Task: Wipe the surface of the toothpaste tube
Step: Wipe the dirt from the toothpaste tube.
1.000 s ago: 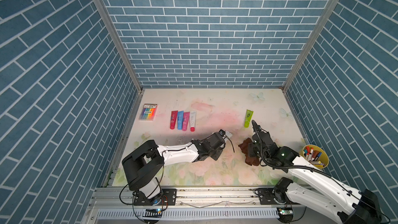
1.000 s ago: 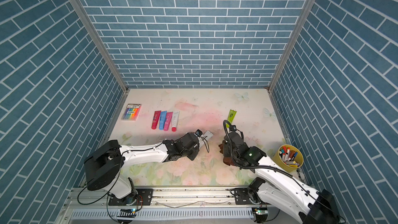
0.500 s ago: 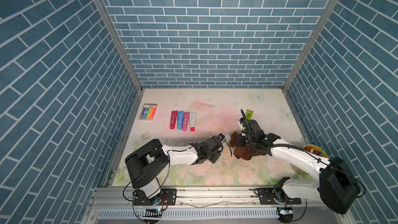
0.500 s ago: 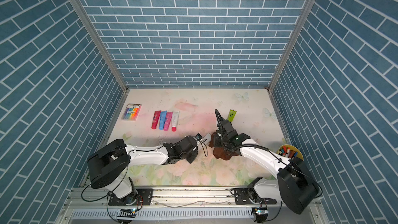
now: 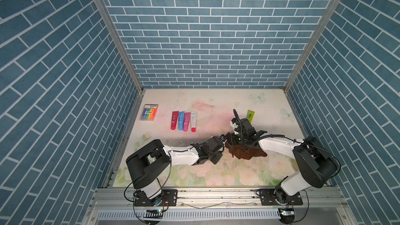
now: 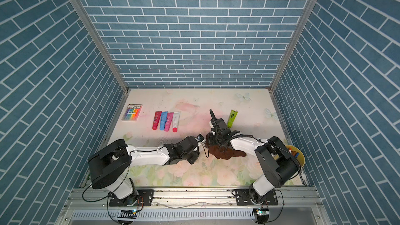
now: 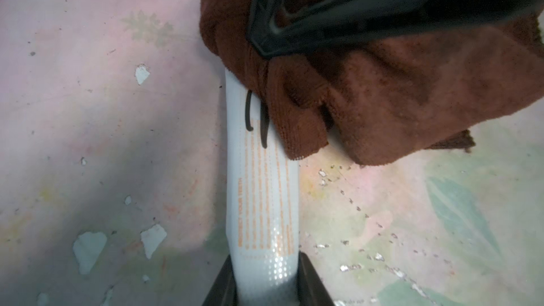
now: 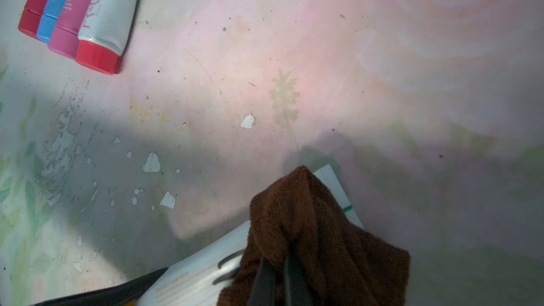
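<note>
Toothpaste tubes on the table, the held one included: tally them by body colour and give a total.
Red tube: 1
Blue tube: 1
Pink tube: 1
Green tube: 1
White tubes: 2, red-capped white tube and held white tube in the left hand
Total: 6

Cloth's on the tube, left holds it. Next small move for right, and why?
Probably draw the right gripper, shut on the brown cloth, along the white tube toward the left gripper: the cloth covers only its far end; the printed stretch lies bare.
</note>
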Action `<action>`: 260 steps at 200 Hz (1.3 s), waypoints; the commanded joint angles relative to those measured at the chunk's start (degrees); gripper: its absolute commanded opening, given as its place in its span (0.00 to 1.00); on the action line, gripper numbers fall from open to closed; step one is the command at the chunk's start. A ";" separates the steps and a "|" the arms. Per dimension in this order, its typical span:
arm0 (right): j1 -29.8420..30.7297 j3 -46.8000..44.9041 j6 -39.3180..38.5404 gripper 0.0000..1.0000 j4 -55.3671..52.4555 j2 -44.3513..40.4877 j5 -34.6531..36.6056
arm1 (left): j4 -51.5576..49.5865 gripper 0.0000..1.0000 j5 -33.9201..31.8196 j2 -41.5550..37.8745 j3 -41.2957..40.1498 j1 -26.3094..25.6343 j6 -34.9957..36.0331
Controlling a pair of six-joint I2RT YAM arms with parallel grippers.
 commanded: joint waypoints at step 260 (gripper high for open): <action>-7.08 -12.31 3.18 0.00 4.70 0.17 1.72 | 0.70 0.00 1.71 0.29 -0.66 -0.18 1.58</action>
